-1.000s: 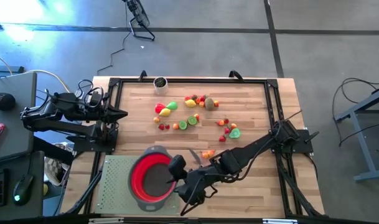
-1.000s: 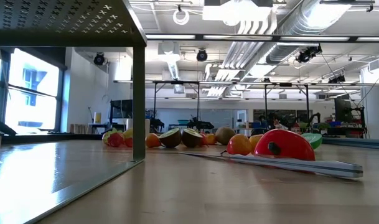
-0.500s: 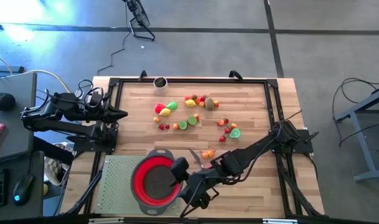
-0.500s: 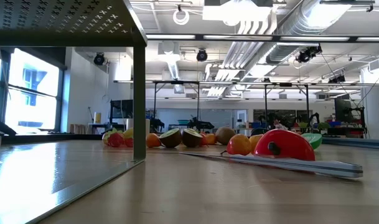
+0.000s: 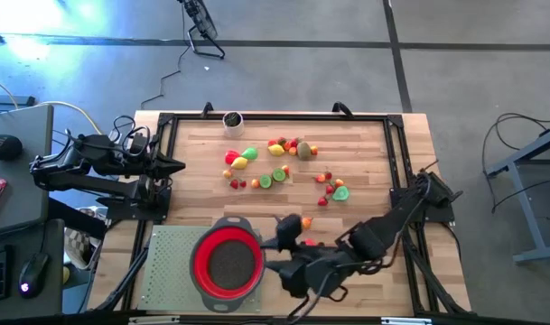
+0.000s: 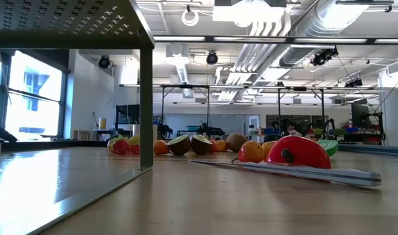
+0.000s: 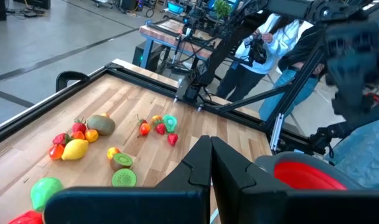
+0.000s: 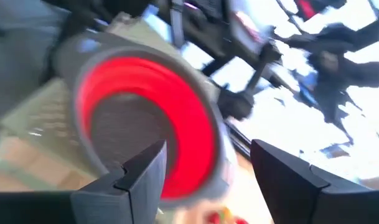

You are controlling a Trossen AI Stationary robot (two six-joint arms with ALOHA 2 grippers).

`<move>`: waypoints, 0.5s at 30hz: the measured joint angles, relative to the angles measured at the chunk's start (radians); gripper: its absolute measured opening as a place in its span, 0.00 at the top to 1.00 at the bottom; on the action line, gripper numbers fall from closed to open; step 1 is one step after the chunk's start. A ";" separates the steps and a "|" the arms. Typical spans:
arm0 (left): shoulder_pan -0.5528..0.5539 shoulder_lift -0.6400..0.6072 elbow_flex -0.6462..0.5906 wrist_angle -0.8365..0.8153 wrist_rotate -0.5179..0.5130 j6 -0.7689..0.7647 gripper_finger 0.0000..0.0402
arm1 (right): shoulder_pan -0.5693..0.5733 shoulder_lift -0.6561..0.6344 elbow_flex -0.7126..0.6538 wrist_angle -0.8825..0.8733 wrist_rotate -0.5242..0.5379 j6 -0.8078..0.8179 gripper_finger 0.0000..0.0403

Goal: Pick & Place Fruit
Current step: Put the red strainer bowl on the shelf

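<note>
The right gripper, fingers parted and empty, hangs just right of the red strainer at the table's near edge. The fruit lies scattered across the far half, a few pieces seemingly just beside the gripper. The left gripper, clenched shut, waits at the left edge.

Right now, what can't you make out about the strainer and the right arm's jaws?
- Fruit under the right gripper: the arm hides them in the high view.
- Strainer in the low view: outside the frame.
</note>
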State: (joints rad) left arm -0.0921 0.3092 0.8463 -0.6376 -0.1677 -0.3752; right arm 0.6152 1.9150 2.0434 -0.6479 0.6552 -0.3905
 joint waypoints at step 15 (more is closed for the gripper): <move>0.000 0.000 0.000 -0.001 0.080 -0.060 1.00 | 0.079 -0.204 0.000 -0.286 0.288 0.642 0.62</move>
State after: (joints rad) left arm -0.0921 0.3092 0.8463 -0.6384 -0.0879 -0.4350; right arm 0.6938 1.7113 2.0438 -0.9344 0.9435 0.2512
